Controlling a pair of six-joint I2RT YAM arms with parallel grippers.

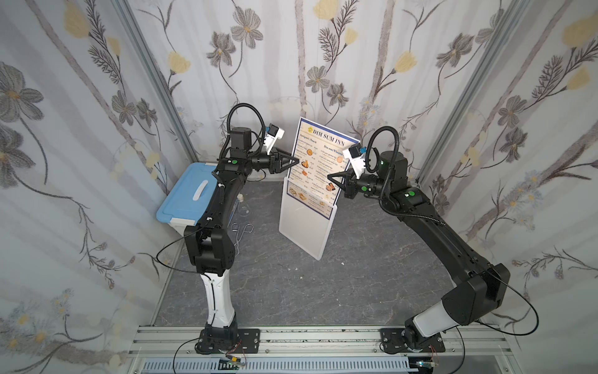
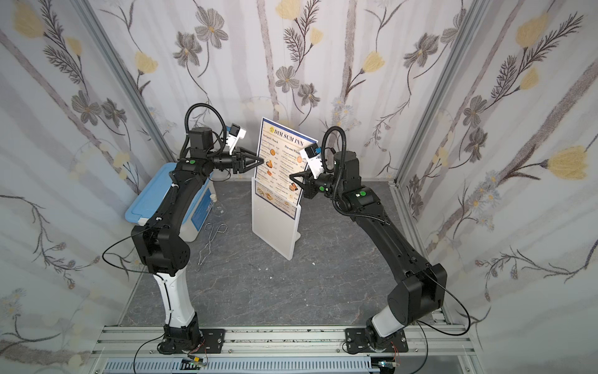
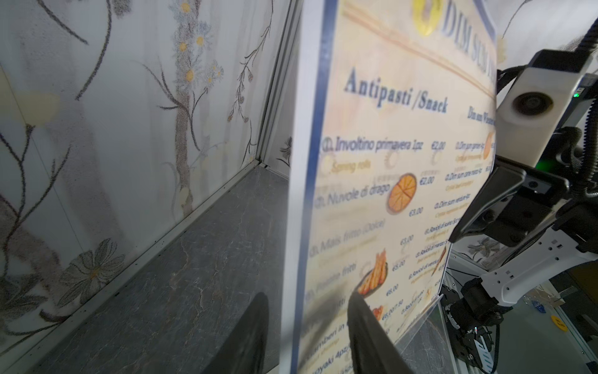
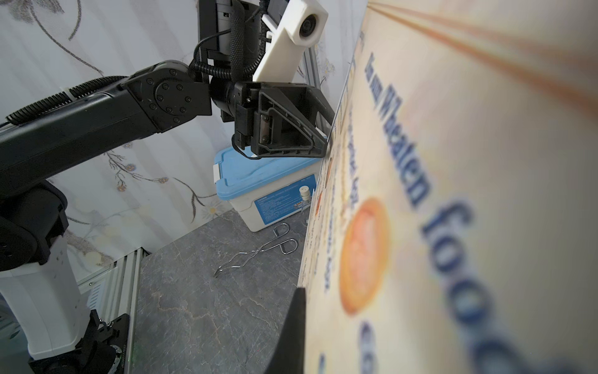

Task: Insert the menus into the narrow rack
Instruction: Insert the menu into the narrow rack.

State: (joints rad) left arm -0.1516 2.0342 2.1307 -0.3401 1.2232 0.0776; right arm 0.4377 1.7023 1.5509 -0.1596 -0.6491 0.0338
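The menus show as one white "DIM SUM INN" sheet (image 1: 318,152) (image 2: 281,152) with a blue border. It stands upright with its lower end inside the narrow rack (image 1: 304,226) (image 2: 275,226), a white translucent sleeve that stands tilted on the grey floor. My left gripper (image 1: 297,160) (image 2: 262,161) (image 3: 307,296) is open. Its fingers straddle the sheet's left edge with gaps on both sides. My right gripper (image 1: 328,176) (image 2: 290,176) is shut on the sheet (image 4: 453,194) at its right side. One of its fingers (image 4: 296,323) lies flat against the printed face and the other is hidden behind the sheet.
A blue-lidded storage box (image 1: 191,194) (image 4: 259,181) stands at the back left under the left arm. Metal tongs (image 1: 241,233) (image 4: 259,252) and a small glass flask (image 2: 216,207) lie beside it. Flowered walls close in on three sides.
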